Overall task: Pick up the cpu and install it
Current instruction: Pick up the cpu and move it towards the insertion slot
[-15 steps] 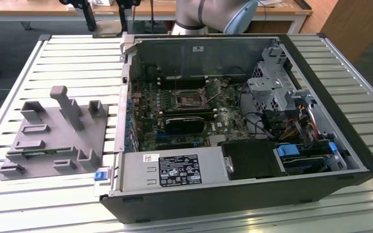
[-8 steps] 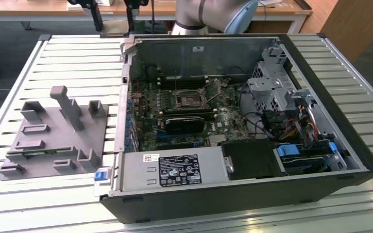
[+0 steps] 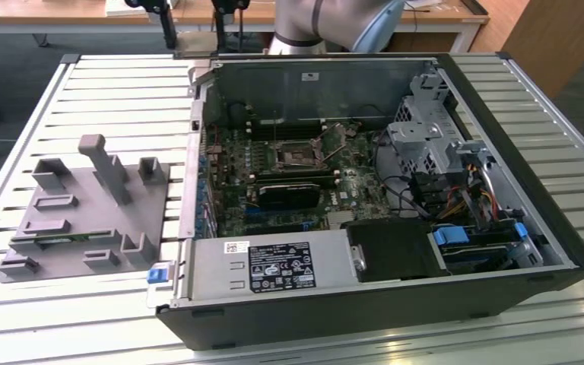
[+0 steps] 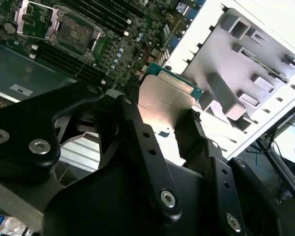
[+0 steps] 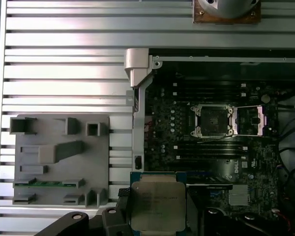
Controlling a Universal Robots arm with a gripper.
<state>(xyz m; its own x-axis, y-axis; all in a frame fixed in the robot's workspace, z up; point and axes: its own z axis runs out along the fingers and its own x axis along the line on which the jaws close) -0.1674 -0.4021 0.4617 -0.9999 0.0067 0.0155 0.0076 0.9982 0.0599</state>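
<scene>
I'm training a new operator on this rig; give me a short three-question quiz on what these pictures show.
1. True or false: the gripper is shut on the cpu.
2. The socket is: A open and empty; B filled; C covered by a cooler.
3. Fill in: the green memory stick lies in the grey ___ outside the case.
Key: 1 true; 2 A; 3 holder.

PC case open on slatted table, fixture tray beside it.
Tray at exterior view's left of case; mobo w/ socket in case, PSU nearer that camera, drive cage at exterior view's right; cpu pinched in gripper, above case.
</scene>
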